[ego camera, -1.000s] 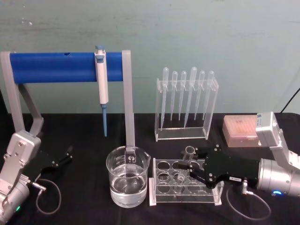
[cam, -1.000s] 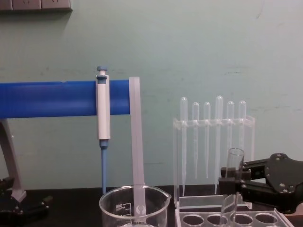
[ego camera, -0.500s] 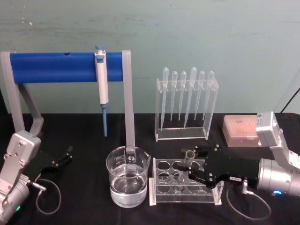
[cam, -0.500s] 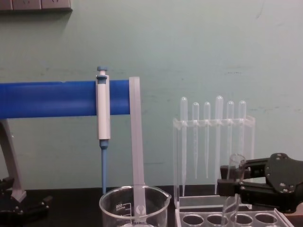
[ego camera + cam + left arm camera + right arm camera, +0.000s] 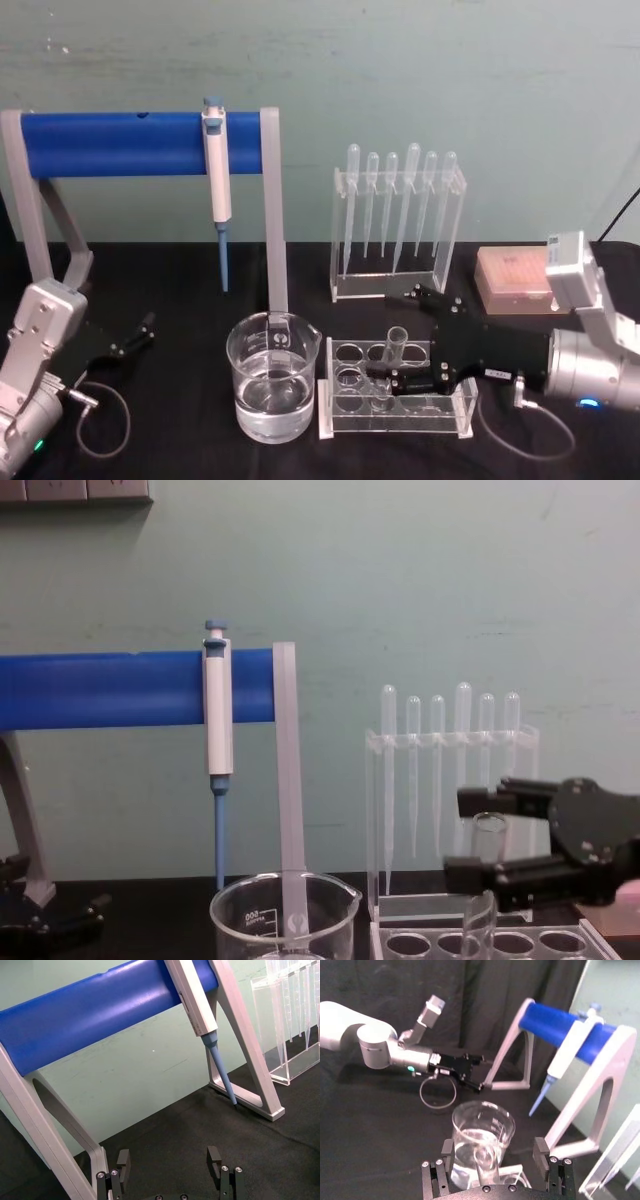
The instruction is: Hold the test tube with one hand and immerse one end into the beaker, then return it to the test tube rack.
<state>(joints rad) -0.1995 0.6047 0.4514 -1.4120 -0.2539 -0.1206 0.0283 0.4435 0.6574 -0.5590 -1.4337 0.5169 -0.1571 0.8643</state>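
- Test tube (image 5: pixel 391 358) sits upright in the clear acrylic tube rack (image 5: pixel 395 412) near the front of the black table (image 5: pixel 180 440), in a middle hole, with its open rim poking up above the rack top. In the chest view the rim (image 5: pixel 489 825) shows between the two black fingers.
- Right gripper (image 5: pixel 415 335) reaches in from the right over the rack, jaws spread apart, one finger on the near side of the tube and one on the far side. As far as I can tell neither finger touches the glass.
- Right wrist view looks across the table past both fingers (image 5: pixel 447 1152) at the beaker and the left arm, with the tube faint and low between the fingers.
- Beaker (image 5: pixel 272 376) stands just left of the rack, not touching it, with clear liquid filling roughly the lower half and white markings on the wall. Spout points right.
- Left gripper (image 5: pixel 135 335) is parked at the near left of the table, well away from the beaker. Its wrist view shows the fingers (image 5: pixel 123 1160) wide apart and holding nothing.
- Farther back on the left is the stand with the blue bar (image 5: pixel 115 143), and the blue-and-white pipettor (image 5: pixel 216 180) hangs from it, tip down.
- Behind the tube rack is a clear holder with six plastic pipettes (image 5: pixel 398 205), bulbs up.
- Far right, a pinkish tip box (image 5: pixel 512 280) sits behind the right arm.
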